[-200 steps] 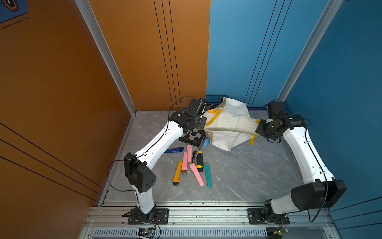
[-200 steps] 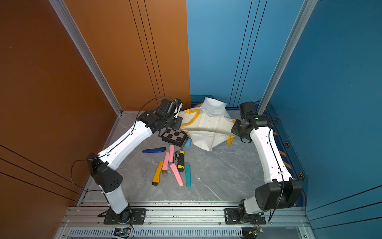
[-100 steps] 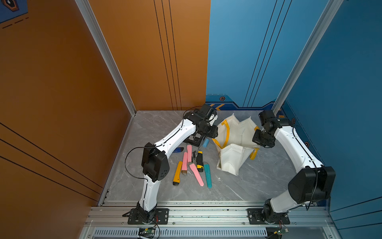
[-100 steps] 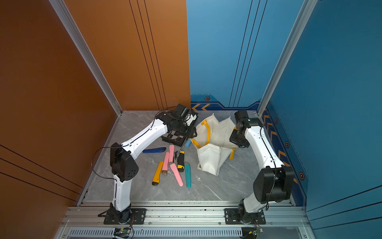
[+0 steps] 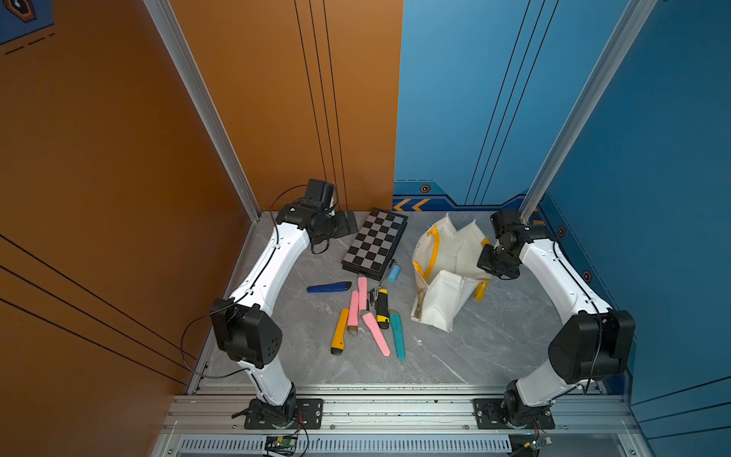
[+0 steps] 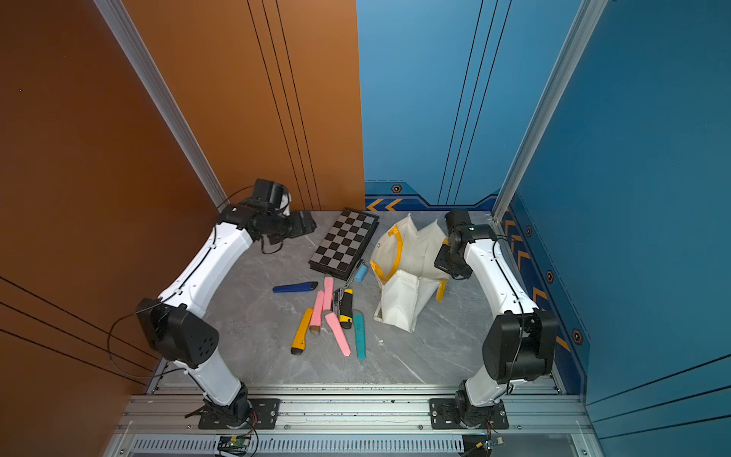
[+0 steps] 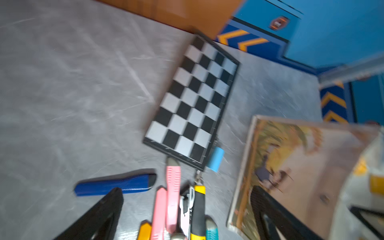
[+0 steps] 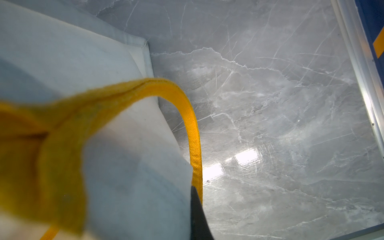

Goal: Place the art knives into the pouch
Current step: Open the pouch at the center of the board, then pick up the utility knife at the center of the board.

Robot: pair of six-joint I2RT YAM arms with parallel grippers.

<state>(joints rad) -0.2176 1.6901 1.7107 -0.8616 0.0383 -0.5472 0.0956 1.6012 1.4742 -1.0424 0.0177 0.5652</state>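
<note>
Several art knives lie in a loose cluster mid-table: a blue one point(image 5: 328, 287) point(image 7: 116, 184), an orange one point(image 5: 340, 330), pink ones point(image 5: 362, 294), a black-and-yellow one point(image 5: 382, 308) point(image 7: 198, 209) and a teal one point(image 5: 397, 336). To their right the cream-white pouch point(image 5: 447, 277) point(image 6: 407, 277) stands slumped with its mouth open and its printed side point(image 7: 291, 166) towards the knives. My right gripper point(image 5: 484, 257) point(image 6: 445, 259) is shut on the pouch's right edge by a yellow handle point(image 8: 193, 133). My left gripper point(image 5: 344, 225) point(image 7: 186, 189) hangs open and empty at the back left.
A black-and-white chessboard point(image 5: 375, 241) point(image 7: 193, 104) lies flat between my left gripper and the pouch. A small light-blue cylinder point(image 5: 393, 273) sits at its near corner. Orange and blue walls close in the back and sides; a metal rail runs along the front.
My left gripper let go, opened and pulled back to the back-left corner. The pouch dropped from a stretched, raised spread to standing on the table, uncovering the chessboard. My right gripper kept its hold.
</note>
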